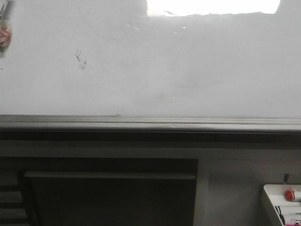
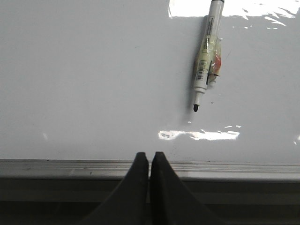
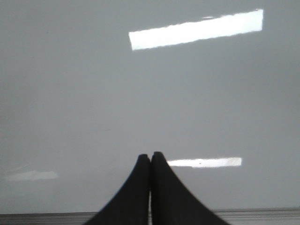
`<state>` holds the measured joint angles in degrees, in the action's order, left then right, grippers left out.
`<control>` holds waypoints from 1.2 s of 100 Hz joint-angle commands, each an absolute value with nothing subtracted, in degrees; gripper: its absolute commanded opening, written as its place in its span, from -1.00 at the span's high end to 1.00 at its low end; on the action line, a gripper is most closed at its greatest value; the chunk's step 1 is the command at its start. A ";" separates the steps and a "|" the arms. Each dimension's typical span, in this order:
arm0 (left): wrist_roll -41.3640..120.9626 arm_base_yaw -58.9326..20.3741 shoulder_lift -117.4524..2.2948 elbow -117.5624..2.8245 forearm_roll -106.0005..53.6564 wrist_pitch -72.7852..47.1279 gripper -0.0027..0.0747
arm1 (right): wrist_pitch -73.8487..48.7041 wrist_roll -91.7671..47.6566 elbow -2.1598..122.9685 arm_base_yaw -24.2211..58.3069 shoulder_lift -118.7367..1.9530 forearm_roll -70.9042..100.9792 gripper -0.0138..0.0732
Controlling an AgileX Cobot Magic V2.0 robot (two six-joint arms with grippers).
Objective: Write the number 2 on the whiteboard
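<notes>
The whiteboard (image 1: 150, 70) fills the upper front view, glossy and faintly smeared, with its grey metal rail (image 1: 150, 123) along the bottom edge. No digit 2 shows on it; only small dark smudge marks (image 1: 80, 60) at the left. A marker (image 2: 206, 61) with a black tip and taped barrel lies against the whiteboard (image 2: 93, 79) in the left wrist view; a sliver of it shows at the front view's left edge (image 1: 4, 33). My left gripper (image 2: 149, 155) is shut and empty, over the rail (image 2: 70, 166). My right gripper (image 3: 150, 156) is shut and empty before the whiteboard (image 3: 150, 93).
A small white tray (image 1: 282, 202) of markers, one with a red end (image 1: 289, 195), sits at the lower right of the front view. Below the rail is a dark panel (image 1: 110, 197). Bright light reflections lie on the board's top edge (image 1: 211, 6).
</notes>
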<state>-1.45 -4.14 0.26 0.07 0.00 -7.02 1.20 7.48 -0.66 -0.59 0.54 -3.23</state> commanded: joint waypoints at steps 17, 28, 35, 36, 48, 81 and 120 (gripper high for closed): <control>-1.92 -4.17 1.75 2.00 0.00 -2.05 0.98 | 5.34 7.01 -2.29 -0.86 1.51 -3.16 0.85; -1.92 -4.17 1.75 2.00 0.00 -1.82 0.98 | 5.34 7.01 -2.29 -0.86 1.51 -3.16 0.85; -1.92 -4.17 1.75 2.00 0.00 -1.57 0.98 | 5.44 7.01 -2.29 -0.86 1.51 -3.27 0.85; -1.92 -4.17 1.75 2.00 -0.51 -1.43 0.98 | 5.63 7.01 -2.29 -0.86 1.51 -3.27 0.85; -1.92 -4.17 1.75 1.27 -5.60 0.41 0.98 | 5.28 7.01 -1.78 -0.86 1.51 -3.00 0.85; -1.92 -4.17 0.45 -13.61 -5.10 -8.72 0.98 | -15.39 7.01 15.01 -0.86 -0.02 -3.00 0.85; -1.92 -4.17 -16.61 -35.91 4.96 -29.64 0.98 | -42.32 0.00 38.35 -0.86 -18.48 -3.00 0.85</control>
